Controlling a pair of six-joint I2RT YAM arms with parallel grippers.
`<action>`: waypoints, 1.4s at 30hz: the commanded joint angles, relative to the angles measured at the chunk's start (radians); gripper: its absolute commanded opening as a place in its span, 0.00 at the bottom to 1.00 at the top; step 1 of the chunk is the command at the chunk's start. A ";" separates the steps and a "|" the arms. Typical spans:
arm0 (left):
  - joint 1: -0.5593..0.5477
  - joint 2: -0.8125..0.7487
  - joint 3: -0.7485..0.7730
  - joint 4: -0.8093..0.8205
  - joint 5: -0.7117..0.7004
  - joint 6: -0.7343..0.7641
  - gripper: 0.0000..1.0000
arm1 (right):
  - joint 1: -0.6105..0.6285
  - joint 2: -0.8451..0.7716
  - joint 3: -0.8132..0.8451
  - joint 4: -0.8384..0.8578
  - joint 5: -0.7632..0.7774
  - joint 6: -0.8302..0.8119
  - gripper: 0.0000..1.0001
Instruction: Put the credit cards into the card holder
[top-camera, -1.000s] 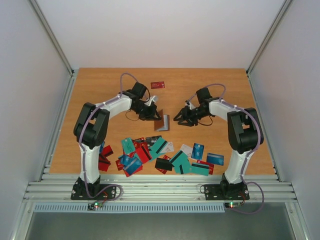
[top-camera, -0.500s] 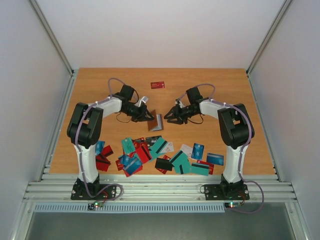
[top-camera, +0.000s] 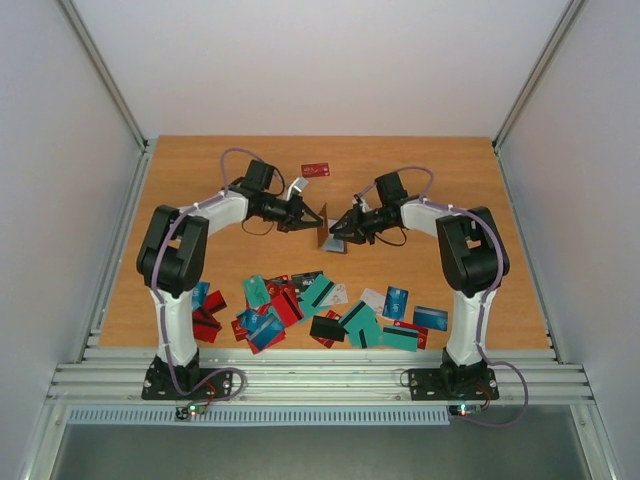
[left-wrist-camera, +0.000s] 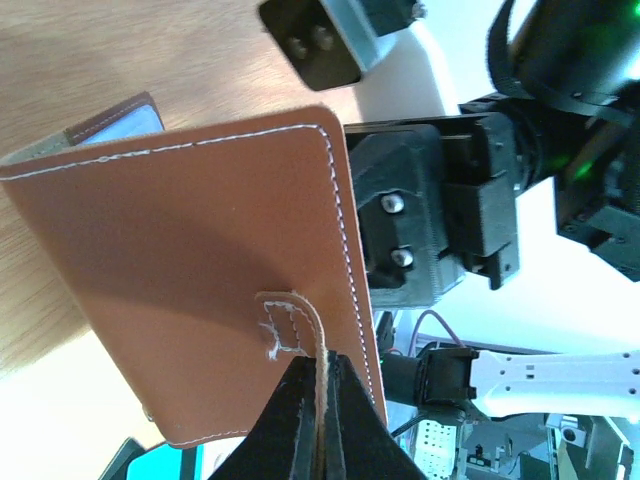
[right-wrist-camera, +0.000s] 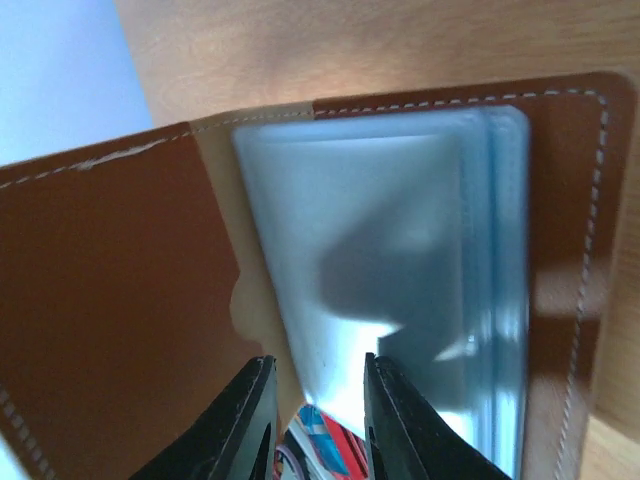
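The card holder (top-camera: 326, 236) was open and on edge near the middle of the worktop (top-camera: 450, 180), between both claws. The left claw (left-wrist-camera: 320, 372) was pinched tight on the thin strap (left-wrist-camera: 297, 318) of its outer cover. The right claw (right-wrist-camera: 318, 378) was partly open, with nothing clamped, its fingers astride the edge of the clear sleeves (right-wrist-camera: 380, 230). The credit cards (top-camera: 318, 292) lay scattered along the near edge.

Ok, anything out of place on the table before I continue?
One red card lies alone at the far side of the table, well apart from the other credit cards scattered overlapping along the near edge. The card holder is held open and upright, its strap pinched in the left gripper. Nothing looks damaged.
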 joint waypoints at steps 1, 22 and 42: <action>-0.004 0.033 -0.009 0.148 0.073 -0.086 0.00 | -0.001 0.048 0.002 0.093 -0.020 0.069 0.26; -0.012 0.090 0.037 0.024 -0.034 -0.073 0.01 | -0.001 0.209 0.044 -0.167 0.177 -0.083 0.25; 0.058 -0.084 0.291 -0.722 -0.904 0.160 0.42 | -0.001 0.208 0.077 -0.278 0.229 -0.144 0.24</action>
